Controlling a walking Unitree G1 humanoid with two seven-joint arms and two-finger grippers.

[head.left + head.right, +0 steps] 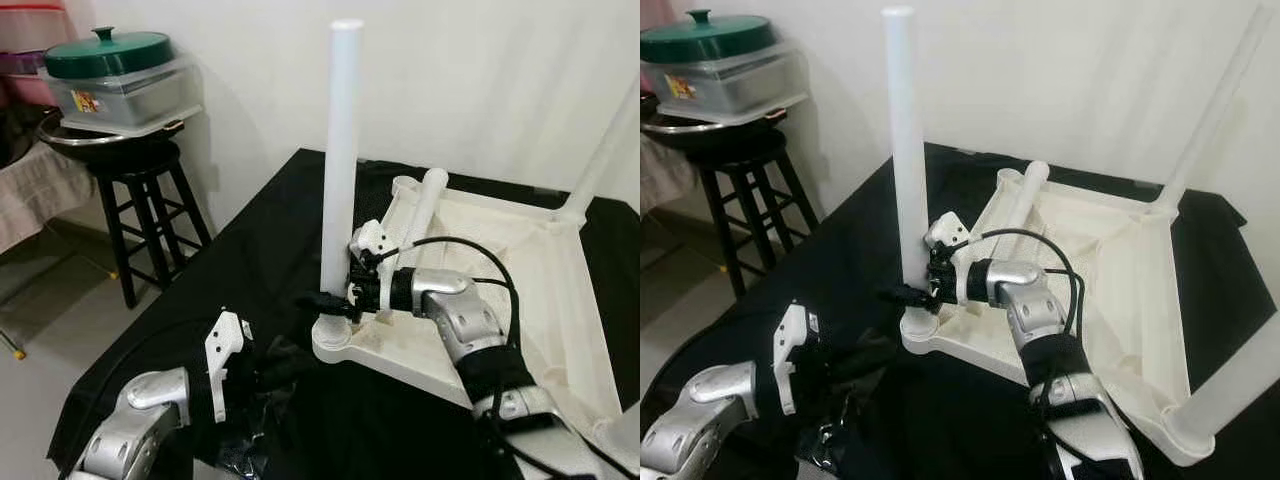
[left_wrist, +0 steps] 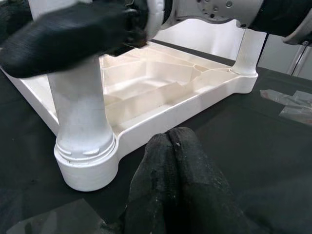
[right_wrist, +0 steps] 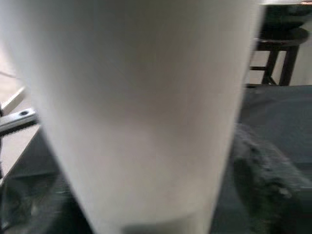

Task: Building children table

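A: We see a white-walled room, with a surface [image 1: 240, 260] draped in black cloth. Landmark?

B: We use the upturned white tabletop [image 1: 500, 270]. It lies underside up on the cloth, ribs showing.

A: Legs?

B: We count one upright leg [image 1: 340, 150] standing in the socket at the tabletop's near corner on the robot's left. A second leg [image 1: 605, 150] rises from the far corner on the robot's right. We also see a loose leg [image 1: 425, 205] lying tilted across the far left part of the tabletop, and a fourth leg [image 1: 1240, 385] running out from the near right corner.

A: Right claw?

B: We see the right claw [image 1: 322, 300] low on the upright leg, just above the socket, fingers closed around it. In the right wrist view the leg sits right up against the lens, blurred.

A: Left claw?

B: We see the left claw [image 2: 178, 161] above the cloth just outside that same corner, near it but apart. Its fingers [image 2: 161, 165] are pressed together, holding nothing.

A: Background?

B: We see a black stool [image 1: 140, 200] well off from the tabletop's left side, beyond the surface. It carries a metal bowl [image 1: 105, 135], and on top of that a clear container [image 1: 125, 95] with a green lid [image 1: 108, 50].
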